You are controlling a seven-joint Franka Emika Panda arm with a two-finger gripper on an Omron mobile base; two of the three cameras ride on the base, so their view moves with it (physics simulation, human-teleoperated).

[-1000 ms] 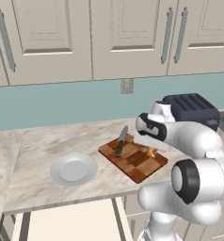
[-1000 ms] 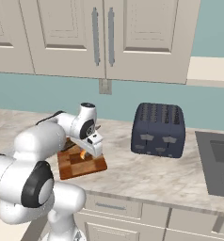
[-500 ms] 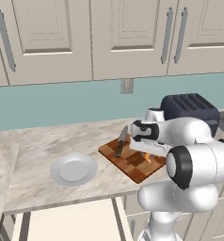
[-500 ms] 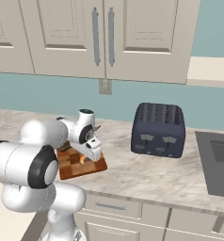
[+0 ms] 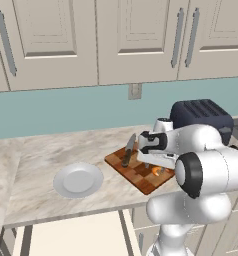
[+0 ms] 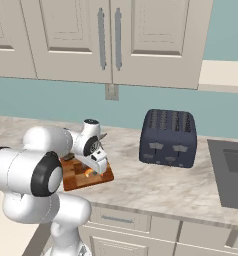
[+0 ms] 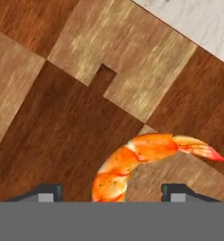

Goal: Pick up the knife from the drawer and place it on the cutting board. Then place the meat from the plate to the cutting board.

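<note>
Countertop (image 5: 51, 150) carries the checkered cutting board (image 5: 141, 177) near its front edge, the empty plate (image 5: 78, 180) to its left. Knife (image 5: 128, 150) lies along the board's back-left edge. Gripper (image 7: 112, 192), fingers spread wide, straddles the shrimp (image 7: 137, 162) resting on the board.

Checkered light-and-dark wooden cutting board (image 7: 85, 84) — grainy, matt; curved orange shrimp-like meat (image 7: 132, 162) glistens; pale marbled stone desk (image 5: 51, 150) smooth; round grey-white plate (image 5: 78, 180) — faintly glossy.
</note>
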